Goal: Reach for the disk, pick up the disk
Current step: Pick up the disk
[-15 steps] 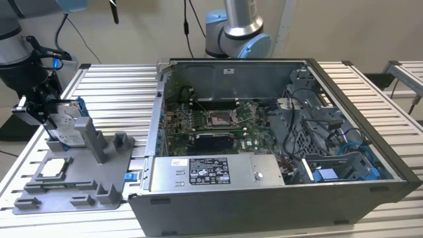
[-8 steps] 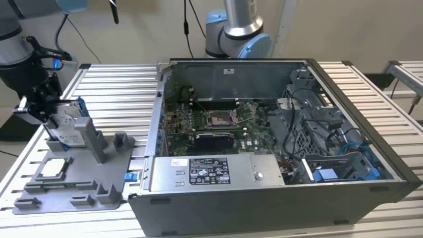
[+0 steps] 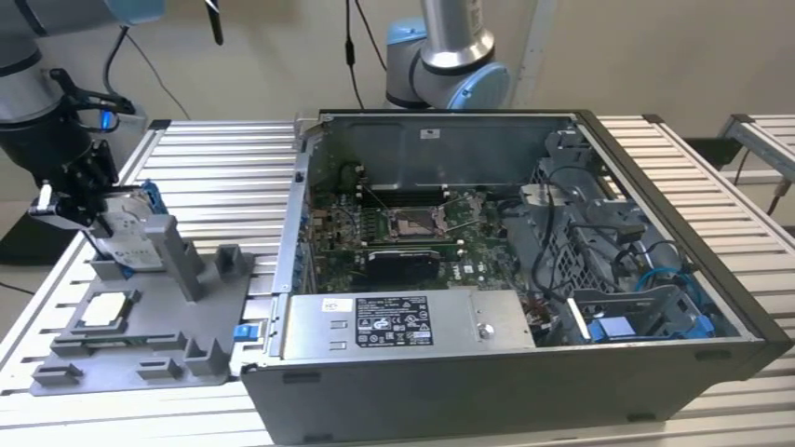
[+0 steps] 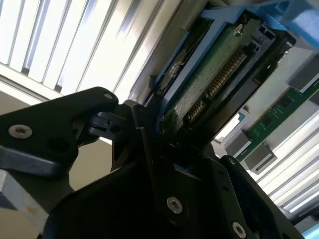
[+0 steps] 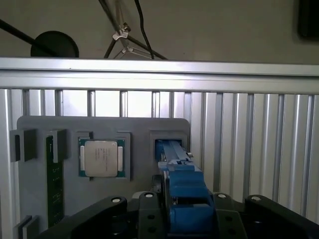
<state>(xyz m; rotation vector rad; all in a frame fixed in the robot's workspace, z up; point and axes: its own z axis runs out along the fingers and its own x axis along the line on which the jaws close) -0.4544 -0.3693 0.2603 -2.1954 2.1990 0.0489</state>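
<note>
- Black fingers (image 4: 142, 144) sat closest in the second wrist view. The jaws were clamped narrowly on the disk (image 4: 214, 74), one against each broad face, with no gap showing.
- In the exterior view the disk stood on edge, slightly tilted, in the upright slot of a grey fixture tray (image 3: 162, 345) at the exterior view's left. Its green circuit-board side faced the second wrist camera. Its lower end had not left the slot.
- Standing the drive on edge probably served to present its broad faces to the jaws, and the posts kept it from falling flat.
- A square processor chip (image 5: 101, 158) lay flat in its own recess on the tray, beside the disk's slot. A green memory module (image 5: 54, 184) sat in a slot further along. The separate recesses probably fixed each part in a known place.
- The tray rested on a slatted aluminium table (image 3: 223, 158), just beside an open computer case (image 3: 497, 391) lying on its side.
- Inside the case were the motherboard (image 3: 397, 223), a power supply (image 3: 397, 321) and a blue bracket (image 3: 615, 328).
- Behind the case stood the base of a second robot arm (image 3: 448, 56) before a plain pale wall, with dark cables (image 5: 124, 35) hanging.
</note>
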